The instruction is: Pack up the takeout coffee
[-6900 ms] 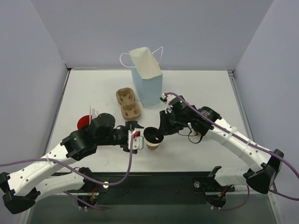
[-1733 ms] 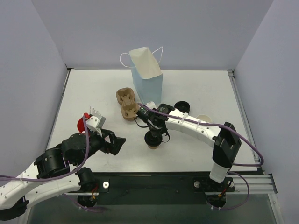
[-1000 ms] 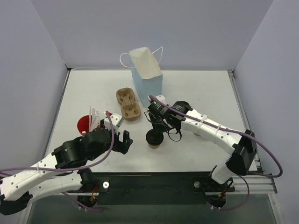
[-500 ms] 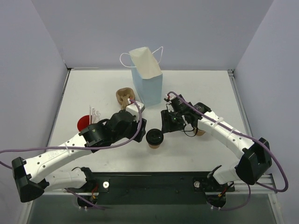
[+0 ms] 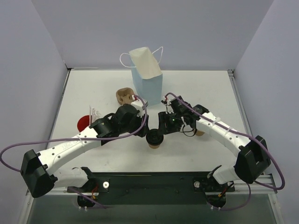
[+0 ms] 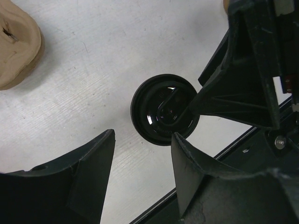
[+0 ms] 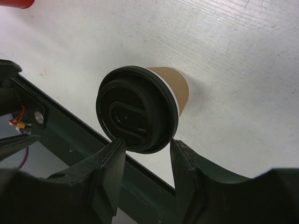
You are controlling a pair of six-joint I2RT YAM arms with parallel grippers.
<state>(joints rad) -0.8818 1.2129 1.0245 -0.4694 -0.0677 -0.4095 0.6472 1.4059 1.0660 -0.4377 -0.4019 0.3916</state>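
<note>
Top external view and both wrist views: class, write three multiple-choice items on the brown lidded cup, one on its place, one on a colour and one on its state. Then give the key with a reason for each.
1. Where is the brown cup? A: on the table. B: lifted in the air. C: on the floor.
2. What colour is its lid? A: white. B: black. C: red.
3. How does the cup stand? A: lying on its side. B: upright, uncovered. C: upright, lid on.
Key: 1 A, the right wrist view shows its base resting on the white tabletop. 2 B, the left wrist view shows a black disc. 3 C, the lid faces upward and covers the rim.
</note>
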